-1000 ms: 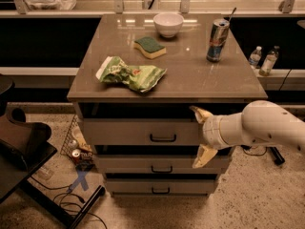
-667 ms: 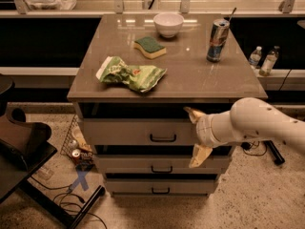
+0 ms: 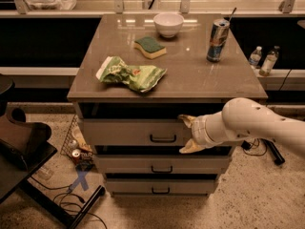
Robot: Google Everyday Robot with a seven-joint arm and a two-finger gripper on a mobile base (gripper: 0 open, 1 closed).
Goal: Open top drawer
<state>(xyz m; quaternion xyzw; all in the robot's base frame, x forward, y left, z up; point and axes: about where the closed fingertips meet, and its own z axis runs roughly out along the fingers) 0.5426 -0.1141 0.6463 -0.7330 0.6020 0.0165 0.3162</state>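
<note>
The top drawer [image 3: 128, 131] is the widest grey-beige front under the tabletop, with a small black bar handle [image 3: 163, 138] at its centre. A dark gap shows between its upper edge and the tabletop. My gripper [image 3: 188, 134] is in front of the drawer front, just right of the handle. It is partly open, with one pale fingertip [image 3: 186, 120] near the front's upper edge and the other [image 3: 190, 148] near its lower edge. It holds nothing. My white arm [image 3: 257, 123] reaches in from the right.
Two narrower drawers [image 3: 162, 165] sit below. On the tabletop [image 3: 190, 80] lie a green chip bag [image 3: 129, 74], a sponge [image 3: 149, 46], a white bowl [image 3: 167, 24] and a can [image 3: 218, 34]. Cans and cables [image 3: 76, 154] are on the floor to the left, and a dark chair [image 3: 21, 142] stands there.
My gripper has moved left along the top drawer front, closer to the handle. The fingers have partly closed. The drawer has not visibly moved.
</note>
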